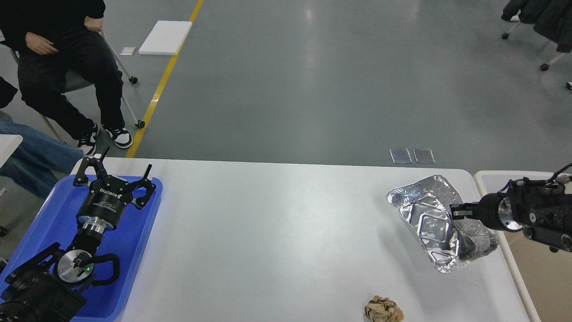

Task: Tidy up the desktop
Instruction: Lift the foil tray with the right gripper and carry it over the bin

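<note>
Table (277,232): white, spans the view's centre. Foil tray (424,214): crumpled, tilted at the right side, right tool (462,223) clamped on its rim, likely bound for the beige bin (487,176) adjoining. Paper ball (383,309): near edge, untouched, partly cut off. Left tool (117,172): fingers apart, empty, above the blue tray (49,214). Right fingertips are visible in front of foil; bin contents unseen.

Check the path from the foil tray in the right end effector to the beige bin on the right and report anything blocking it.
Nothing visible blocks it. The right end effector grips the crumpled silver foil tray at its right side, near the right edge of the white rectangular desktop. The beige open-topped bin sits just beyond that edge. The crumpled brown paper ball lies nearer, off that line.
</note>
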Motion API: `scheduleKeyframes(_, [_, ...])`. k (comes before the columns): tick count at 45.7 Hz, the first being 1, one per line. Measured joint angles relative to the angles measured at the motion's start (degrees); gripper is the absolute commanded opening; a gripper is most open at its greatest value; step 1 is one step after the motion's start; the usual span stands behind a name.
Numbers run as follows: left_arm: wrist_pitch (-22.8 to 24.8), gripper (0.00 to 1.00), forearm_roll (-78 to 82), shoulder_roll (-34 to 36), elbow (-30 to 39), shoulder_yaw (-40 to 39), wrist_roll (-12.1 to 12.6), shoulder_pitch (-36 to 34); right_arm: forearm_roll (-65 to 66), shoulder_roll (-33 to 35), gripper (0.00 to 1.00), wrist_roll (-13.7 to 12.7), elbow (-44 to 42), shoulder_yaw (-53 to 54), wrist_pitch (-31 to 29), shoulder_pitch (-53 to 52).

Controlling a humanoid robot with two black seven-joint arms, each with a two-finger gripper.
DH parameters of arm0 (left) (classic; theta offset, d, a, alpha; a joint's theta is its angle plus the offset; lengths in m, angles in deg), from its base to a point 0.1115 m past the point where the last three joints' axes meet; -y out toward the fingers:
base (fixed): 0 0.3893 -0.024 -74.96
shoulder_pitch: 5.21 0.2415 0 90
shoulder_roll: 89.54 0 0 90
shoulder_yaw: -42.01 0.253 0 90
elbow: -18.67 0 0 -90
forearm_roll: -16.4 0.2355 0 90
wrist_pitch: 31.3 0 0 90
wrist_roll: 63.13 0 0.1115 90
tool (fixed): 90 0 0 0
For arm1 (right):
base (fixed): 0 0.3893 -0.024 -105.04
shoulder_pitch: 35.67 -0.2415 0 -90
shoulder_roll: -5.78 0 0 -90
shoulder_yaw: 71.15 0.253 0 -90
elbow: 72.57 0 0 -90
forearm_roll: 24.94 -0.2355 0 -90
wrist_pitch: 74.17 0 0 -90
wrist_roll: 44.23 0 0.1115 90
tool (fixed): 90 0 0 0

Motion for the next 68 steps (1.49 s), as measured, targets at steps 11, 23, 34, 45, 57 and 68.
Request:
scheduleKeyframes(11, [0.00,0.99,-0.01,0.00,0.00,0.00,-0.01,0.00,-0.18,4.74,0.00,0.30,9.08,-6.82,-0.67,-12.66])
scheduleKeyframes(23, [0.00,0.99,-0.01,-0.01,0.00,0.00,-0.01,0.00,-0.33,6.99,0.00,0.48,20.35,-19.08,-7.65,-31.17])
scheduleKeyframes(34, [0.00,0.99,0.00,-0.01,0.00,0.00,0.00,0.00,-1.77,9.27,0.00,0.27,26.61,-22.47,-20.85,-45.76])
scheduleKeyframes(45, [0.00,0.99,0.00,-0.01,0.00,0.00,0.00,0.00,-3.59,10.53,0.00,-0.06,29.17,-23.17,-32.53,-58.48])
scheduleKeyframes(57, [0.01,0.99,0.00,-0.01,-0.01,0.00,0.00,0.00,-4.26,10.67,0.00,-0.66,30.41,-23.58,-40.53,-68.01])
scheduleKeyframes(68, [0.01,0.99,0.00,0.01,0.00,0.00,0.00,0.00,-4.55,11.11,0.00,-1.76,30.76,-24.51,-43.39,-71.29])
